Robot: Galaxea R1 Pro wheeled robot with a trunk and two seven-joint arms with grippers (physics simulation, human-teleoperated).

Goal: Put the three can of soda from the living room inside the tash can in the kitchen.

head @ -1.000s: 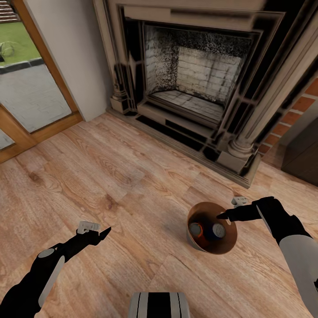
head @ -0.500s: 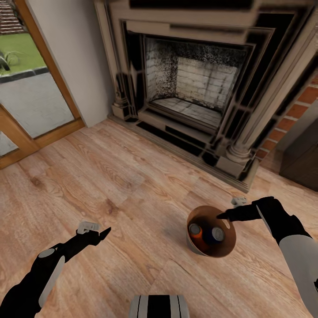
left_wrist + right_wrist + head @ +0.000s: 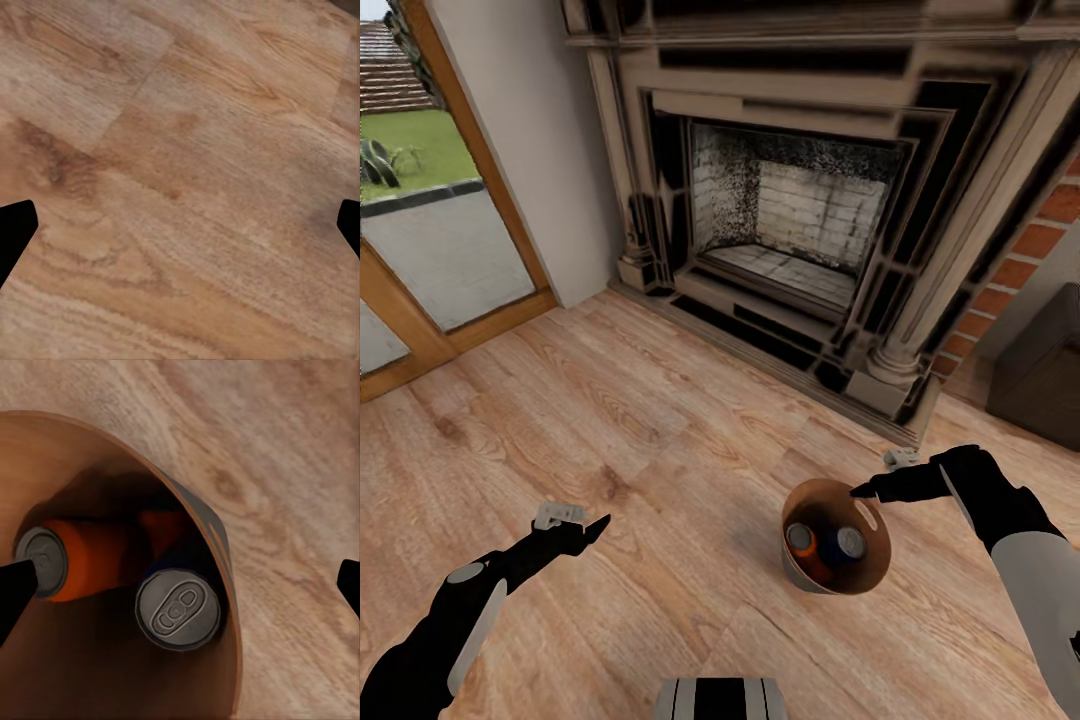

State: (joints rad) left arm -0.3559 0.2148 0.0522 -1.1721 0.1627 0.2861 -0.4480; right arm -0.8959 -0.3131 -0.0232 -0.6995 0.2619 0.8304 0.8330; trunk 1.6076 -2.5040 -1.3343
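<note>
Light wood plank flooring before the ornate dark fireplace (image 3: 800, 220) carries our small round brown-walled bin (image 3: 870, 570) with orange and dark blue soda cans (image 3: 178, 607) inside, directly beneath our spread right gripper (image 3: 872, 478), our spread left gripper (image 3: 575, 520) well apart
</note>
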